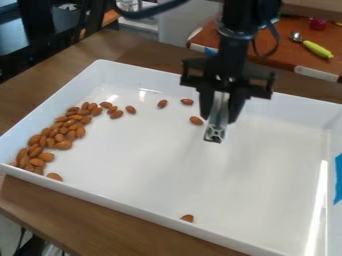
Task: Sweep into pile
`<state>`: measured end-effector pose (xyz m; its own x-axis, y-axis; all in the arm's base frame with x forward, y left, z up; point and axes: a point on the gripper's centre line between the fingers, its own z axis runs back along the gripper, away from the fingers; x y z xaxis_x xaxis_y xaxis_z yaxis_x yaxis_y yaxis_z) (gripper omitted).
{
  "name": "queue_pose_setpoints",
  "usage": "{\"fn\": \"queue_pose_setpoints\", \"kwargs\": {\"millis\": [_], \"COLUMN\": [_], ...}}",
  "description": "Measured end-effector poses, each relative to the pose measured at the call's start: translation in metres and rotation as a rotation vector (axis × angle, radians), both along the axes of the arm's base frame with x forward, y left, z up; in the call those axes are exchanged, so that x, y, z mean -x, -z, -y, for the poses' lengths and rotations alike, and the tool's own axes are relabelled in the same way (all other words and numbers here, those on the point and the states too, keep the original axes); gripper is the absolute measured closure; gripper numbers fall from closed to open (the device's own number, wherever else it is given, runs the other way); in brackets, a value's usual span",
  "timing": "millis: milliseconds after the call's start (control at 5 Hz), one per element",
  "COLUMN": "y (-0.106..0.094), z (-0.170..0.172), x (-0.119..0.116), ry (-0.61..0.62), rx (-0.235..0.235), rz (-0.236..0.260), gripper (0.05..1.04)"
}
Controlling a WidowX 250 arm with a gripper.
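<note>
Grips an upright, silvery tool [215, 131] between the narrowly parted jaws of the black gripper [220, 119], just beside a stray almond [196, 120]; cannot tell whether touching the white tray [119, 203] below. Holds, inside that tray, a curved band of almonds [63, 145] along the left side, with a few scattered toward the far wall and a single almond [188, 218] by the near wall.

A glossy white rectangular plastic tray [160, 172] shows pale grey shading and bright white streaks of glare. The oval almonds [63, 145] are reddish brown. The two-finger gripper [220, 117] is black; the narrow metal tool [214, 131] is silver-grey. The wooden table [40, 205] is medium brown, the flat board [280, 51] orange-brown, the slender utensil handle [317, 49] yellow-green, and the flat patch [338, 177] bright blue.
</note>
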<state>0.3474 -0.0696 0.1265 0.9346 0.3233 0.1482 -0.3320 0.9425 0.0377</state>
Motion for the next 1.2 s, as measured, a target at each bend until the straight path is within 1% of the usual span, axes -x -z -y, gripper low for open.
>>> {"fn": "queue_pose_setpoints", "kwargs": {"millis": [200,400,600,800,1000,1200], "y": [0.021,0.035,0.045,0.045,0.047,0.049], "z": [0.012,0.016,0.013,0.013,0.004,-0.016], "x": [-0.007,-0.017,-0.020,-0.022,-0.025,-0.021], "ry": [0.008,0.002,-0.009,0.001,0.010,0.011], "rx": [-0.045,-0.070,-0.095,-0.082,-0.074,-0.061], "rz": [-0.013,-0.017,-0.014,-0.009,0.012,0.007], "gripper": [0.702,0.702,0.702,0.702,0.702,0.702]}}
